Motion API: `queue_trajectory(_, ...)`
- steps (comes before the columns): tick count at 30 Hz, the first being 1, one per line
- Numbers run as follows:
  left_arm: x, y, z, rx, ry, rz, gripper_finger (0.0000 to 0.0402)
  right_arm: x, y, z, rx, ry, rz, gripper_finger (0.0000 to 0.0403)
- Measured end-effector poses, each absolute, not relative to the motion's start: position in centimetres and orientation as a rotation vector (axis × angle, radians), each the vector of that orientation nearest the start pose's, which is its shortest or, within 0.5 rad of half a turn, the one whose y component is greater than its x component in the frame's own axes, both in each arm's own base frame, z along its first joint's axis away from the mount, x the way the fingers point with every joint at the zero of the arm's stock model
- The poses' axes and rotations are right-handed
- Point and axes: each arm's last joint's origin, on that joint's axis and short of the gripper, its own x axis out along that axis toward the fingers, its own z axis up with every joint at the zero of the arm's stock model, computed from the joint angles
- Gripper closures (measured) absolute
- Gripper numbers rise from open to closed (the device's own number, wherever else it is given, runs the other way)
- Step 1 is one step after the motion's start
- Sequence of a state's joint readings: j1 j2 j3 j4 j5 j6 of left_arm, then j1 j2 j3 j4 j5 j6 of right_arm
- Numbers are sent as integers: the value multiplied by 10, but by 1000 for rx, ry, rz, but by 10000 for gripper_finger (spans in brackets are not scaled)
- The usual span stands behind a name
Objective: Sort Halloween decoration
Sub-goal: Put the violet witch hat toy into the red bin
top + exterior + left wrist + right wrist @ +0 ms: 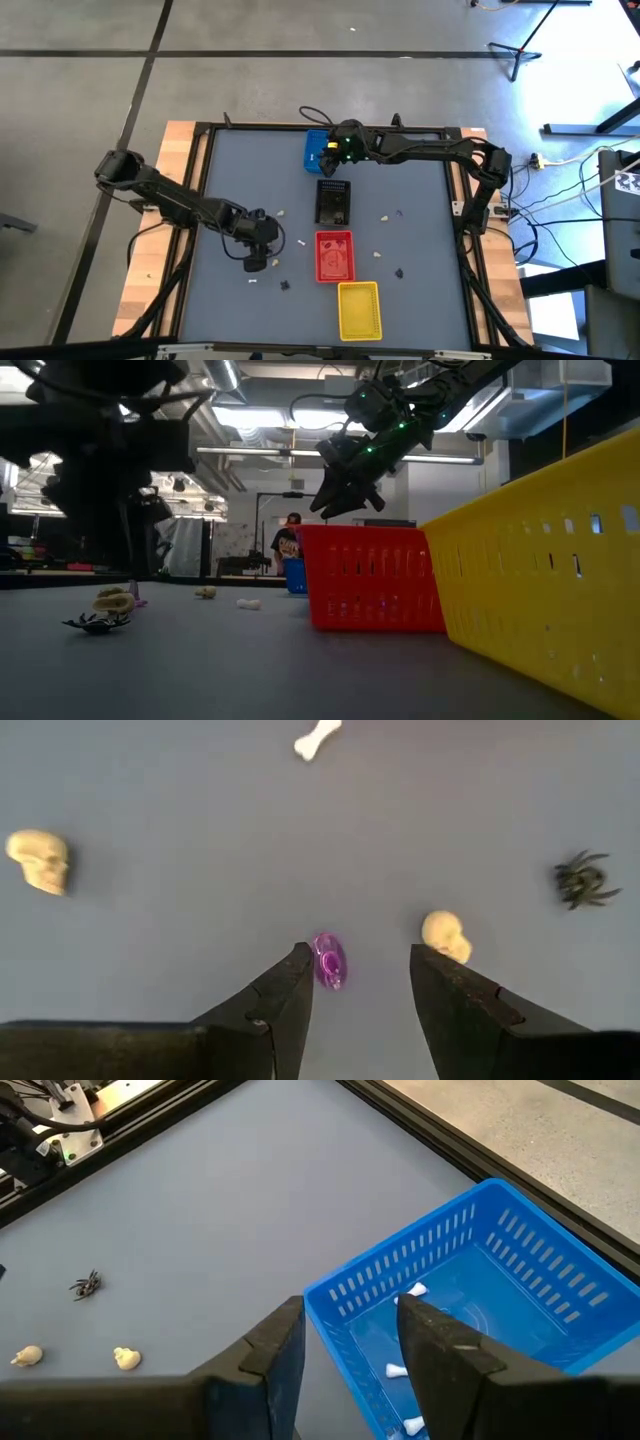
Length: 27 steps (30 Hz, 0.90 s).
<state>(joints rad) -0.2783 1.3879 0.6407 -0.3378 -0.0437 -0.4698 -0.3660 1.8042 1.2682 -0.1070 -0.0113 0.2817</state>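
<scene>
High view: left gripper point(256, 262) low over the table left of red tray point(335, 256); right gripper point(330, 153) above blue tray point(315, 152).
Left wrist: fingers parted, empty, purple piece point(329, 960) between them on the table; skulls point(445, 935), bone point(318, 738), spider point(582, 880) nearby.
Right wrist: jaws apart, empty, over the blue tray holding white bones point(414, 1290).

Grey concrete floor point(90, 60) with dark seams, ceiling strip lights point(260, 418), a person point(289, 540) beyond.
</scene>
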Motion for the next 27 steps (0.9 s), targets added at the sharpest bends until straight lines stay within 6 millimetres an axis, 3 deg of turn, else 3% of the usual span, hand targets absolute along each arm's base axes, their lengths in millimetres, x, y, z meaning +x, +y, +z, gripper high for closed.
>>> queue_trajectory(27, 233, -64, 138, -211, 1153, 93, 249, 373, -143, 229, 391, 584, -431, 244)
